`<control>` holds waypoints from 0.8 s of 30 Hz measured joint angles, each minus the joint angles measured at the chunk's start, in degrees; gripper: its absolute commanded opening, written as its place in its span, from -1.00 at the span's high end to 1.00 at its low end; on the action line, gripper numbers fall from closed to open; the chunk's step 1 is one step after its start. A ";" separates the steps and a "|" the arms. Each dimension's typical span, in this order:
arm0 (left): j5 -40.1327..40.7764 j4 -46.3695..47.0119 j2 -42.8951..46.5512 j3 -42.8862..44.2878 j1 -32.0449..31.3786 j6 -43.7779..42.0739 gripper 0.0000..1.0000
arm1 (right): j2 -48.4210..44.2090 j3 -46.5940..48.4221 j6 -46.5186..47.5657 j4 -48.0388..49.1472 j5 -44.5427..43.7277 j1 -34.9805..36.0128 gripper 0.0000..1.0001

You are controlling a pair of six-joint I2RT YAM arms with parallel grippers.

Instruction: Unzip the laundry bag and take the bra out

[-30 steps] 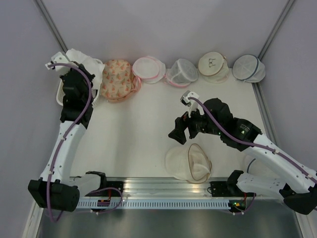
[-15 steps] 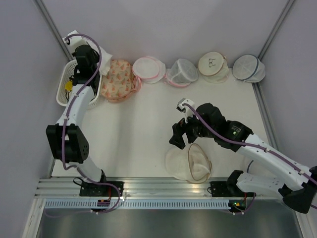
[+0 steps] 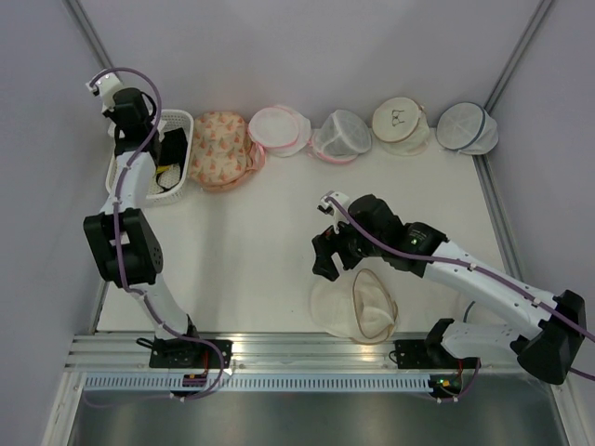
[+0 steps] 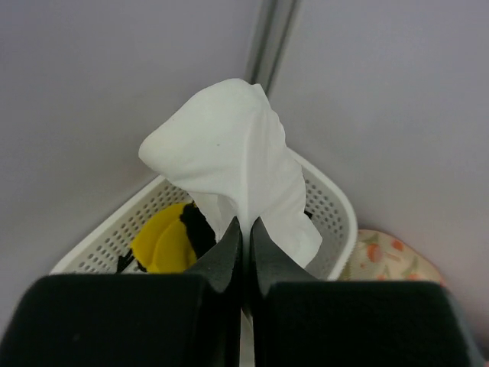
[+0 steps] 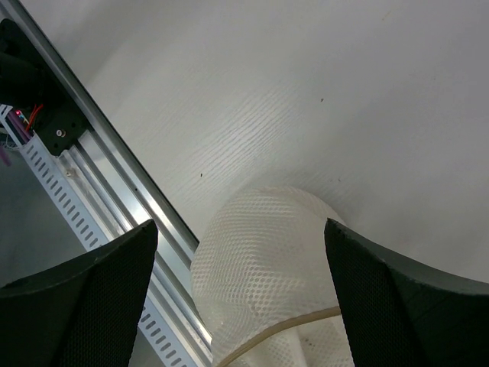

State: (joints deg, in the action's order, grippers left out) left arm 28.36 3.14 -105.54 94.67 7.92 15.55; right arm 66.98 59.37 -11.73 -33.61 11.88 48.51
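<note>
The bra [image 4: 229,164], plain white, hangs crumpled from my left gripper [image 4: 244,229], which is shut on its fabric just above the white basket [image 4: 336,206]. From the top view the left gripper [image 3: 130,111] sits at the back-left corner over the basket [image 3: 182,119], and the bra itself is hidden there. The laundry bag [image 3: 358,305] lies near the front rail, cream mesh with tan trim, gaping open. My right gripper [image 3: 327,262] hovers just behind and to the left of the bag, open. In the right wrist view the bag [image 5: 275,260] lies below, between the spread fingers of the right gripper [image 5: 238,229].
The basket holds a yellow bra [image 4: 160,245] and something black. Along the back wall stand a floral pouch [image 3: 221,149], two pink-trimmed pouches [image 3: 279,130], a tan-trimmed pouch with a glasses mark [image 3: 400,119] and a blue-trimmed one [image 3: 468,127]. The metal rail [image 5: 114,183] runs beside the bag.
My left arm swung back into the far-left corner, carrying the bra over the basket. The right gripper moved down nearer the bag, staying open.
</note>
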 measured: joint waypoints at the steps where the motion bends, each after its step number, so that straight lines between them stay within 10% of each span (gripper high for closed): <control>1: 0.04 0.00 -0.26 -0.61 1.22 0.35 0.95 | 0.50 0.00 0.00 0.17 0.04 0.00 -0.88; 18: -8.26 -2.54 -8.31 -13.09 12.20 11.10 0.92 | 4.33 -0.11 -0.48 2.80 0.74 0.00 -0.91; 22: -11.54 -2.32 -5.64 -16.85 13.33 13.62 -0.29 | 4.33 -1.03 -0.55 3.58 1.33 0.00 -0.93; 24: -12.87 -2.56 -3.06 -18.86 13.77 15.39 -0.58 | 4.31 -1.51 -0.57 3.65 1.46 0.00 -0.93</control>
State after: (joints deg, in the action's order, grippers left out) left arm 15.49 0.58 -108.60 75.81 21.69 30.94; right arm 71.29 57.87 -12.29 -29.95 13.34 48.51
